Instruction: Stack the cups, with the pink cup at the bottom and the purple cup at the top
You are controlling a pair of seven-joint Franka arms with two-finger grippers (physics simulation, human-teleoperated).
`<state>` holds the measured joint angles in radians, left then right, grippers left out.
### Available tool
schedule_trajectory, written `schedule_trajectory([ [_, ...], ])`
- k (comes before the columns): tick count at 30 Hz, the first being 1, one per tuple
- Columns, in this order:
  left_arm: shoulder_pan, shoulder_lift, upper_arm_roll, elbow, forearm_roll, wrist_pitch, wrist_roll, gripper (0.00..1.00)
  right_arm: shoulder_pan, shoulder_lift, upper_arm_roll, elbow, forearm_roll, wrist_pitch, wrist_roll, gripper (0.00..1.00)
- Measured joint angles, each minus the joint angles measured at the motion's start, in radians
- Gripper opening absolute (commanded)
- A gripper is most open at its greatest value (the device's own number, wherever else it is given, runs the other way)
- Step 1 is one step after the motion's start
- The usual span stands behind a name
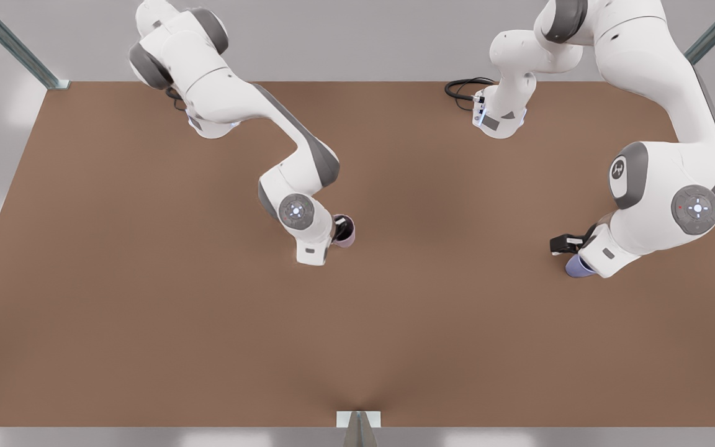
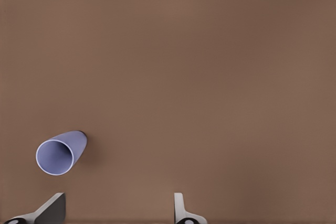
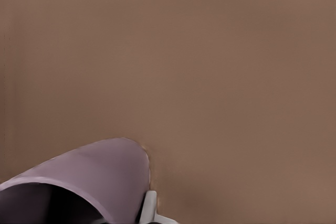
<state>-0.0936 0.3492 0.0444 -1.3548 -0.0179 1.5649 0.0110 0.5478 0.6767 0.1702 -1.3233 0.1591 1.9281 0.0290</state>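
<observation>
The pink cup (image 1: 346,232) stands near the table's middle. My right gripper (image 1: 335,231) is partly open around its rim. In the right wrist view the pink cup (image 3: 100,174) looms close, with one finger (image 3: 149,208) against its outer wall and the other hidden. The purple cup (image 1: 576,267) sits at the front view's right, partly under my left gripper (image 1: 584,261). In the left wrist view the purple cup (image 2: 59,153) shows its open mouth. It lies beyond and to one side of the open left gripper (image 2: 118,213), which holds nothing.
The brown table (image 1: 208,323) spreads wide around both cups. Both arm bases (image 1: 499,121) stand at the far edge, with a black cable (image 1: 463,90) beside one. Metal frame posts (image 1: 357,428) stand at the front edge and the far corners.
</observation>
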Motion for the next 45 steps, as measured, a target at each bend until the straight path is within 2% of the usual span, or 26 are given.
schedule_trajectory([
  [3, 0.000, 0.003, 0.000, 0.000, 0.000, 0.003, 0.000, 1.00, 0.047, 0.135, 0.060, 0.159, 0.026, -0.038, 0.158, 0.21],
  [7, -0.001, 0.034, 0.027, 0.002, 0.000, 0.028, 0.001, 1.00, 0.092, 0.259, 0.069, 0.296, 0.023, -0.053, 0.356, 0.21],
  [16, 0.103, 0.140, 0.078, -0.024, -0.007, 0.154, 0.006, 1.00, 0.125, 0.314, 0.021, 0.317, -0.010, 0.029, 0.680, 0.21],
  [18, 0.120, 0.139, 0.079, -0.069, -0.007, 0.175, 0.008, 1.00, 0.124, 0.315, 0.020, 0.316, -0.012, 0.041, 0.732, 0.21],
  [24, 0.135, 0.068, 0.091, -0.359, -0.008, 0.343, 0.011, 1.00, 0.128, 0.350, 0.011, 0.322, -0.014, 0.069, 0.860, 0.21],
  [25, 0.135, 0.058, 0.093, -0.391, -0.008, 0.372, 0.012, 1.00, 0.129, 0.351, 0.011, 0.322, -0.014, 0.072, 0.877, 0.38],
  [26, 0.135, 0.045, 0.096, -0.424, -0.007, 0.401, 0.012, 1.00, 0.129, 0.352, 0.011, 0.322, -0.015, 0.074, 0.894, 0.67],
  [27, 0.135, 0.024, 0.098, -0.478, -0.007, 0.436, 0.013, 1.00, 0.129, 0.352, 0.011, 0.322, -0.015, 0.076, 0.910, 0.82],
  [30, 0.134, 0.000, 0.107, -0.546, -0.006, 0.520, 0.016, 1.00, 0.129, 0.346, 0.011, 0.314, -0.016, 0.079, 0.953, 0.91],
  [42, 0.145, 0.067, 0.122, -0.589, -0.006, 0.669, 0.031, 1.00, 0.131, 0.333, -0.008, 0.309, -0.030, 0.070, 1.065, 0.91],
  [45, 0.147, 0.075, 0.123, -0.597, -0.007, 0.679, 0.033, 1.00, 0.127, 0.283, -0.007, 0.270, -0.031, 0.062, 1.081, 0.91],
])
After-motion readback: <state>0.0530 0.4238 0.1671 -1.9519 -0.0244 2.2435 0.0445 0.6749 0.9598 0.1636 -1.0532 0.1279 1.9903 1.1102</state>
